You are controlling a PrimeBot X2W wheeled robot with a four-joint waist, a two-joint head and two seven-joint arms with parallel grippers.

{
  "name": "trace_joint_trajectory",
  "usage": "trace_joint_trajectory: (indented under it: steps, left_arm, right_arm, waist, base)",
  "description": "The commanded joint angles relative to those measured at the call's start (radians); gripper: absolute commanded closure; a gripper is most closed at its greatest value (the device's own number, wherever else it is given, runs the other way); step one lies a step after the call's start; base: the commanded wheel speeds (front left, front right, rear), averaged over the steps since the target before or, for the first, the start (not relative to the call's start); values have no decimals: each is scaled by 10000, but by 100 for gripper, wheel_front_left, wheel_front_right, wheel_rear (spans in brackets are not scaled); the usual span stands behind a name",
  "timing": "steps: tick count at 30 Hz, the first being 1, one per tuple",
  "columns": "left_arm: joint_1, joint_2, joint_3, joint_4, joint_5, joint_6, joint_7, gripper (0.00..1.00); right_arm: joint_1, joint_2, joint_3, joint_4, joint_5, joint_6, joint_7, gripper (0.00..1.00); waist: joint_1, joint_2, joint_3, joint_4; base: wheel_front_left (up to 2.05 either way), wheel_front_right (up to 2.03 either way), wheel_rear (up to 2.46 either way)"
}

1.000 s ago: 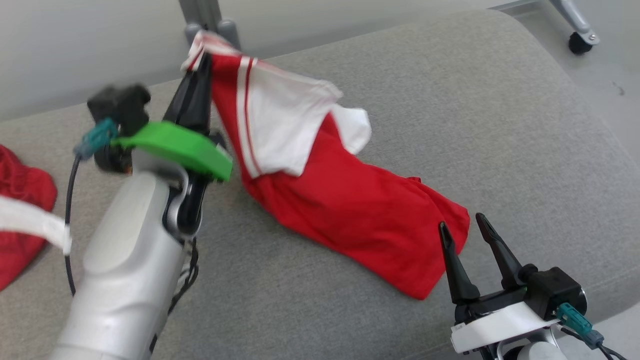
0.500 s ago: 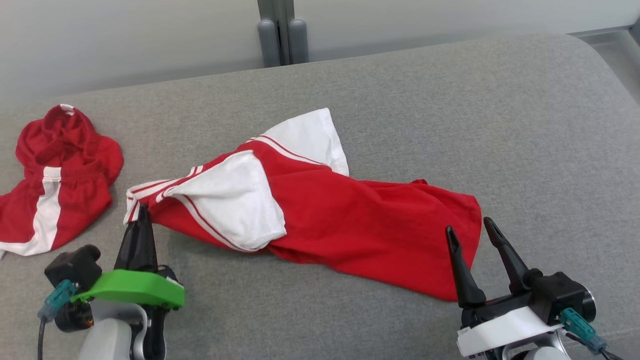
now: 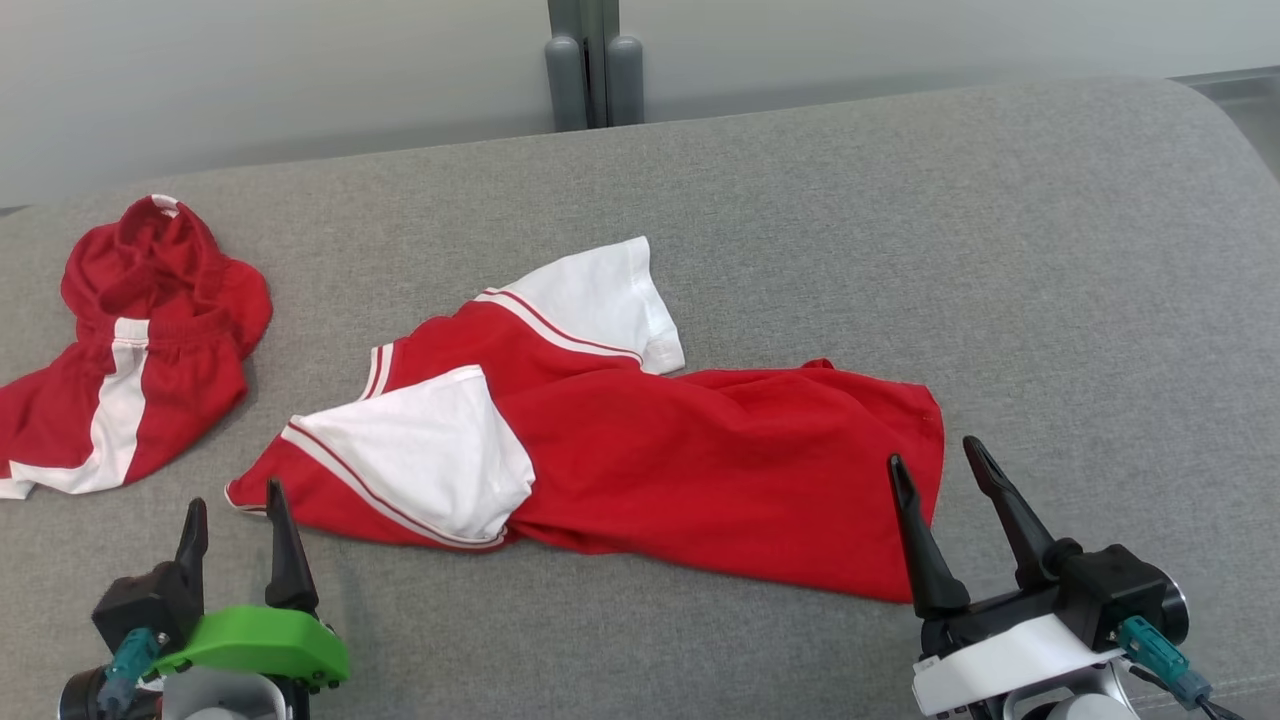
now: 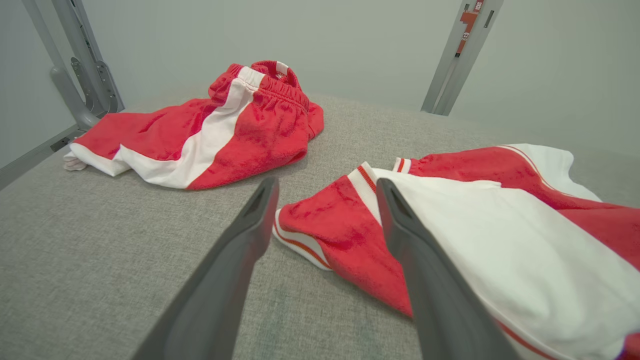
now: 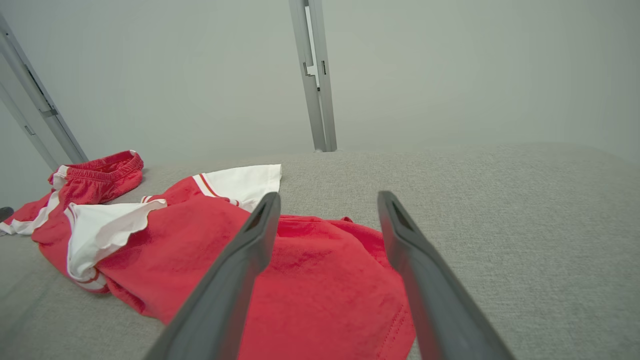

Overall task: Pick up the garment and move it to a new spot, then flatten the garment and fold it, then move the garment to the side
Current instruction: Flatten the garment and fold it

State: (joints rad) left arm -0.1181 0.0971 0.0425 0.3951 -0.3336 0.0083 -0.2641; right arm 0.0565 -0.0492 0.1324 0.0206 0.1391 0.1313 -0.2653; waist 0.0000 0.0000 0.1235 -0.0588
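Observation:
The garment (image 3: 650, 470), a red shirt with white sleeves, lies crumpled and partly spread across the middle of the grey cushion (image 3: 900, 250). My left gripper (image 3: 234, 497) stands open at the lower left, its fingertips just short of the shirt's near-left edge. Through the left wrist view the left gripper (image 4: 326, 183) holds nothing, and the garment (image 4: 500, 235) lies beyond and to the right of its fingers. My right gripper (image 3: 932, 452) is open at the lower right, over the shirt's hem. The right wrist view shows the right gripper (image 5: 327, 196) empty above the garment (image 5: 310, 280).
A pair of red shorts (image 3: 130, 340) with a white stripe lies bunched at the cushion's far left, seen too as the shorts (image 4: 210, 130) in the left wrist view. A grey metal post (image 3: 590, 60) rises behind the cushion. Bare cushion stretches to the right and back.
The left gripper lowered the lifted shirt onto the cushion, let go of its edge and opened, drawing back toward me. The head camera shifted. The right gripper stayed open.

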Motion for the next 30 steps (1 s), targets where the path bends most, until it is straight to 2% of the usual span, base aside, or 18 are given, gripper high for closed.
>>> trace_joint_trajectory:
  steps: [1, 7, 12, 20, 25, 30]
  left_arm:
    - [215, 64, -22, -108, 311, 80, -5, 0]
    - [-139, 782, -1177, -900, 2286, 128, 61, 0]
    - [-1440, 1321, -1931, -535, 3047, -335, 991, 0]
    - [-3255, 1887, -2962, 1350, 3715, -1056, 1995, 0]
    - [-3941, 1970, -3399, 2332, 3805, -1203, 2507, 0]
    - [-4447, 1967, -3807, 2736, 3762, -1297, 2433, 0]
  right_arm:
    - [8, -22, -25, 15, 85, -10, 17, 0]
    - [82, -17, -62, 11, 50, -8, 17, 0]
    - [-169, -19, 117, 19, -49, -8, 17, 0]
    - [-504, -20, 92, -19, 191, -8, 17, 0]
    - [-685, -19, 130, -19, 272, -8, 17, 0]
    - [-749, -19, 63, 28, 436, -8, 17, 0]
  waist:
    - [0, 0, -12, -49]
    - [0, 0, -2, -74]
    - [0, 0, 193, -147]
    - [0, 0, 911, -594]
    - [0, 0, 1255, -794]
    - [0, 0, 1495, -815]
  base:
    - [0, 0, 0]
    - [0, 0, 0]
    - [0, 0, 0]
    - [0, 0, 0]
    - [0, 0, 0]
    - [0, 0, 0]
